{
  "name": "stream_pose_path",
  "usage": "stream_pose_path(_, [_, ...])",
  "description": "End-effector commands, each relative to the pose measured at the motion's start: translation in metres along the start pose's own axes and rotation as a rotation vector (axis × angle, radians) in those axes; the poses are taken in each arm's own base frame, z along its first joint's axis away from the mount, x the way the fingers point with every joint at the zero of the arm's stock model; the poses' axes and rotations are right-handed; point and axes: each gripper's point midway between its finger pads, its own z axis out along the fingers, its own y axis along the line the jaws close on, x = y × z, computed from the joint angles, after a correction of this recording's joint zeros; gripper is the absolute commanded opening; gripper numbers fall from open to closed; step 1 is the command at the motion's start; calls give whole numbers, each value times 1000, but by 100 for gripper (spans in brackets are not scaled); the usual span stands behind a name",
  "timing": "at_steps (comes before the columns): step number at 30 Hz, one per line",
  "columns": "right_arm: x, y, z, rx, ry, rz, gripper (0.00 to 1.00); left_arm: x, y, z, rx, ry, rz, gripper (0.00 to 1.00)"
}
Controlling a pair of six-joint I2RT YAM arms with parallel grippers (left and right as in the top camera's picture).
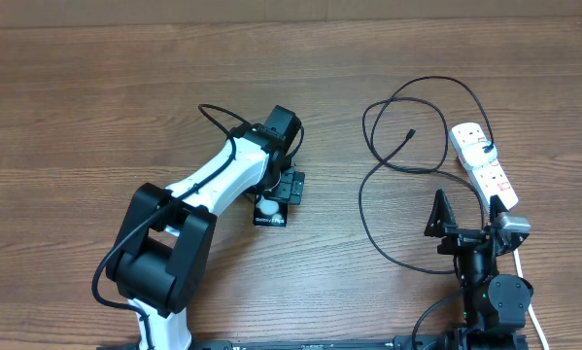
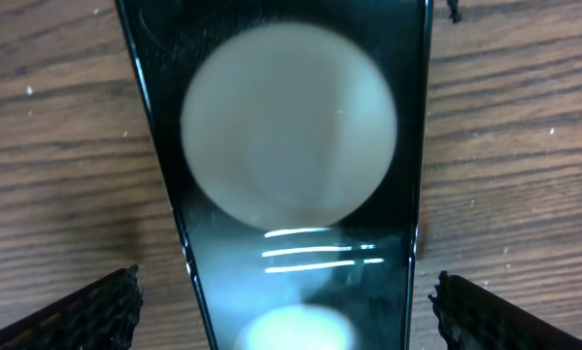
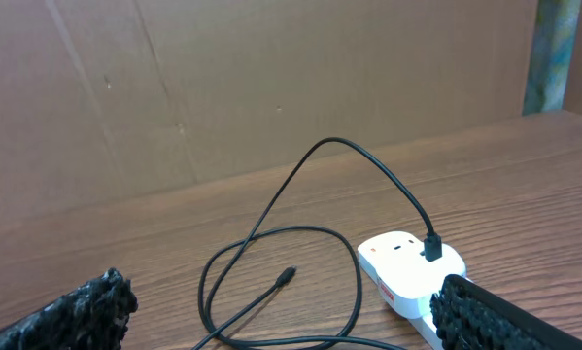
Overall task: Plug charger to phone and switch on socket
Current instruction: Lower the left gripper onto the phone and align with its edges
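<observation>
The phone [image 2: 291, 194] is a glossy black slab lying flat on the wooden table; it fills the middle of the left wrist view and shows a pale round shape. My left gripper [image 2: 286, 311] is open just above it, one finger on each side of its near end, neither touching. In the overhead view the phone [image 1: 269, 220] lies under the left gripper [image 1: 276, 194] at the table's centre. The black charger cable [image 1: 368, 194] loops at the right, with its loose plug end [image 3: 288, 276] free on the table. The white socket strip [image 1: 482, 160] holds the cable's other end [image 3: 432, 251]. My right gripper [image 3: 281, 316] is open and empty, near the strip.
A brown cardboard wall [image 3: 222, 87] stands behind the table in the right wrist view. The right gripper is at the bottom right, beside the near end of the socket strip. The cable's loop [image 3: 271, 292] lies on the table ahead of the right fingers.
</observation>
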Motion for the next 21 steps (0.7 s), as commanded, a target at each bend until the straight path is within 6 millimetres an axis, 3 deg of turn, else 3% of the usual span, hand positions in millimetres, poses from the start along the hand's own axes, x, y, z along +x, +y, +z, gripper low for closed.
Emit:
stream_pose_path(1, [1,0,0,-1,-7,-7,100,-5,-7,3,15,-4,37,100])
stream_pose_path(21, [1,0,0,-1,-7,-7,100,-1,-8,13,12,-2,-50,100])
